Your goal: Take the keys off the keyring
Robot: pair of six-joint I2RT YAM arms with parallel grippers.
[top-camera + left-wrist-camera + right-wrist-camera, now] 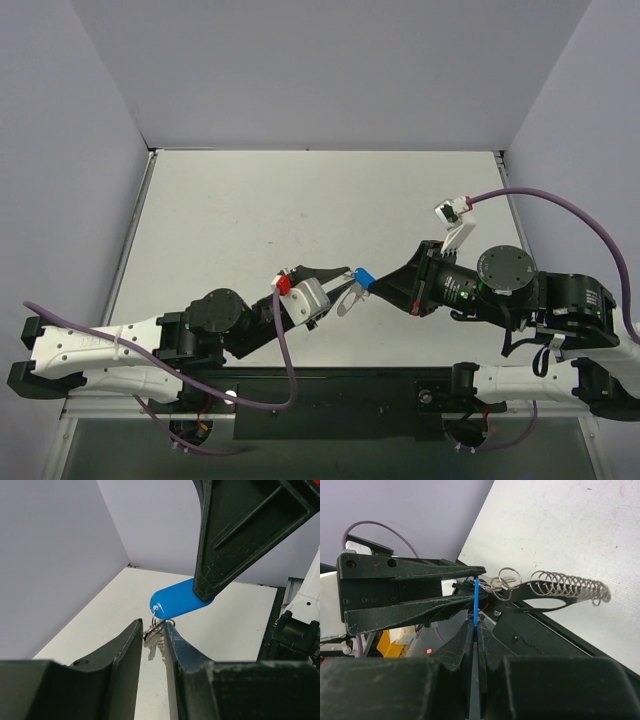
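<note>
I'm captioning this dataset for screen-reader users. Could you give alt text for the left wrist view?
The right gripper pinches a blue tab by one end, above the white table. A small ring through its other end joins it to silver keys between the left gripper's dark fingers in the foreground.

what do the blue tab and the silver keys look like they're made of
Blue tab: probably plastic, going by its even bright colour, soft satin sheen and rounded end. Edge-on in the right wrist view it is thin and flat. Silver keys: metal, grey with bright glints along the cut edges. Which metal cannot be told.
</note>
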